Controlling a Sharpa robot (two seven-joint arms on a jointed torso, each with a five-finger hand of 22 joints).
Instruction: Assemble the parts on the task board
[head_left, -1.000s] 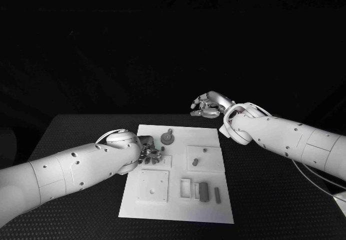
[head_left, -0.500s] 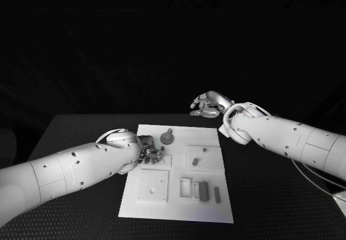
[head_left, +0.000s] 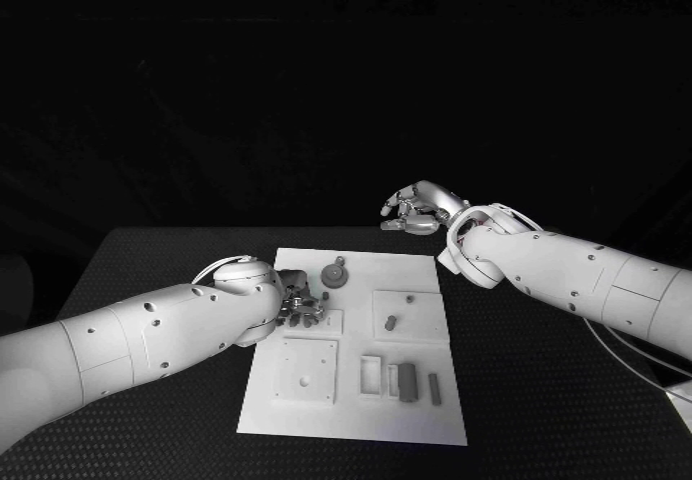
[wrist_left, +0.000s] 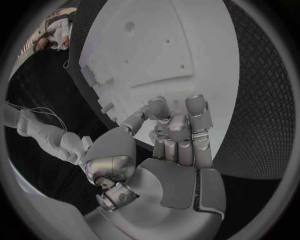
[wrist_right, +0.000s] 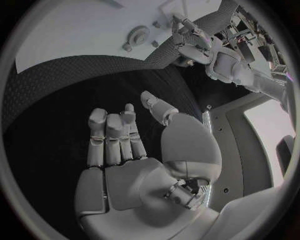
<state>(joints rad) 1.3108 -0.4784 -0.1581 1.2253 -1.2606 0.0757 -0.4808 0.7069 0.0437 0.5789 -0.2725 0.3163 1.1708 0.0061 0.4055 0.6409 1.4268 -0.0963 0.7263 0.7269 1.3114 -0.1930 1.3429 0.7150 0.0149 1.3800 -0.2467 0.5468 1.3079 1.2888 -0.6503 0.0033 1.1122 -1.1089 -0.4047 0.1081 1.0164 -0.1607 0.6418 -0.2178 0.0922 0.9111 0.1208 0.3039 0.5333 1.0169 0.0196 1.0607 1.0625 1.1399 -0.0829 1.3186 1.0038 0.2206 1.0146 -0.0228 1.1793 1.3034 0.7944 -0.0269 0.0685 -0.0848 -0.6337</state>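
Note:
The white task board (head_left: 356, 420) lies in the middle of the black table. My left hand (head_left: 299, 305) hangs low over the board's left side, fingers curled in toward the thumb (wrist_left: 177, 135); whatever is between the fingertips is hidden. A round grey part (head_left: 335, 273) lies just beyond it on the board, and a small peg (head_left: 389, 322) stands on a square plate to its right. My right hand (head_left: 413, 214) is raised past the board's far edge with half-curled fingers (wrist_right: 115, 135), holding nothing. In the right wrist view I see the board (wrist_right: 69, 35), the round part (wrist_right: 137, 36) and the left hand (wrist_right: 190, 37).
A square plate with a hole (head_left: 307, 371) sits at the board's near left. A white slotted block (head_left: 371, 376) and two grey bars (head_left: 407, 381) lie at the near middle. Bare black table (head_left: 534, 400) flanks the board on both sides.

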